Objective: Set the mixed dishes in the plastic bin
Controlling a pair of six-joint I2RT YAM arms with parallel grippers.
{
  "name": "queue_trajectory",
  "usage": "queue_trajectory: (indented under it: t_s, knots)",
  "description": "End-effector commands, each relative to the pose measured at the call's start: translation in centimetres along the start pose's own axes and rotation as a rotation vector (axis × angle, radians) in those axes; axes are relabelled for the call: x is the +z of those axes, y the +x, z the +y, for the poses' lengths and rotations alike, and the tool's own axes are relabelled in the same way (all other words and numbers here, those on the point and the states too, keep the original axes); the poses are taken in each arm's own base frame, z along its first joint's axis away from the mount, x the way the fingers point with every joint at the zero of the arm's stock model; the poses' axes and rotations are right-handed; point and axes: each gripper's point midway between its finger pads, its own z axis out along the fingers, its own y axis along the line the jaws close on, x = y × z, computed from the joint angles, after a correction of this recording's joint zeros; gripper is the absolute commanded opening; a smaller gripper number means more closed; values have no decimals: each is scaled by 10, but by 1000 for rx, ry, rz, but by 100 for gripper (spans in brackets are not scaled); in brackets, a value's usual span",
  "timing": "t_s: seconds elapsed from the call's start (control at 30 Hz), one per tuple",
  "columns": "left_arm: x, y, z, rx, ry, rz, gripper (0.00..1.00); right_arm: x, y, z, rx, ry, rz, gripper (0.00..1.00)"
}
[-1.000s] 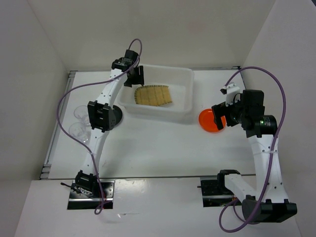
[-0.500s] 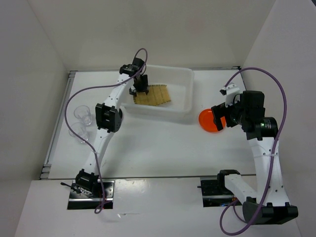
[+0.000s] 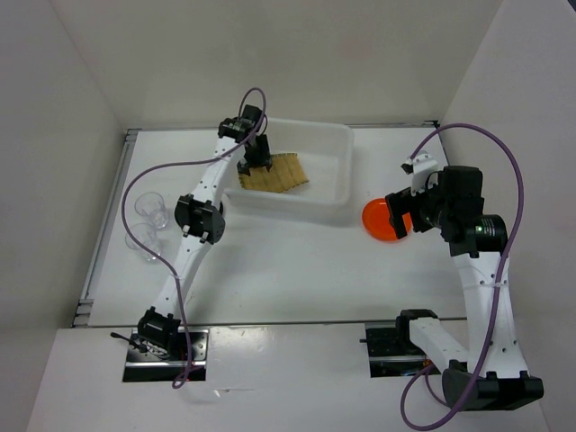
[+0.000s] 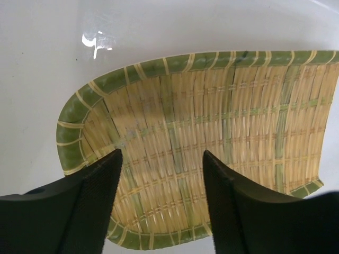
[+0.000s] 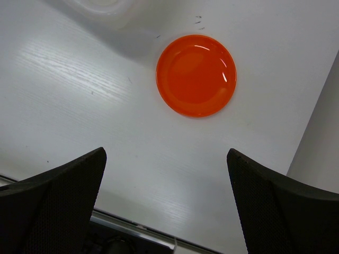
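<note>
**Two Grippers, Jaws Apart on Both**

1. Left gripper (image 4: 161,159): the fingers stand moderately spread, with nothing clamped between them. The gripper hangs inside the plastic bin (image 3: 335,135), directly over the bamboo tray (image 4: 228,143). The tray lies flat on the bin floor, in the left half of the bin. Whether the fingertips touch the weave cannot be told.

2. Right gripper (image 5: 165,159): the fingers are spread wide and hold nothing. The gripper hovers above the table (image 3: 288,261), over the right side of the orange plate (image 5: 196,75). The plate rests flat on the table, face up, just beside the bin's right wall and not touching it.

3. Surroundings: two clear plastic cups (image 3: 148,205) stand near the table's left edge, well apart from the bin. The left arm reaches in over the bin's left rim. The bin's right wall stands between the plate and the bin interior.
</note>
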Motion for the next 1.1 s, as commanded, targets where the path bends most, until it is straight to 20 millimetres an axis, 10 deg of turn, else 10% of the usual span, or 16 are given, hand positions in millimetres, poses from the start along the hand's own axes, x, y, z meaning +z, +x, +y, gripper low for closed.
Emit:
queue_trajectory:
  t_s: [0.0, 0.17, 0.53, 1.07]
  knots:
    - [-20, -4, -10, 9, 21, -26, 68, -1, -6, -1, -3, 13, -32, 99]
    - [-57, 2, -31, 76, 131, 17, 48, -2, -6, -3, 3, 20, -31, 99]
    - [-36, 68, -11, 190, 31, 239, 26, -4, -7, -2, 1, 23, -39, 99]
    - [-28, 54, 21, 208, -205, 136, 17, -7, -7, -4, -3, 38, -53, 99]
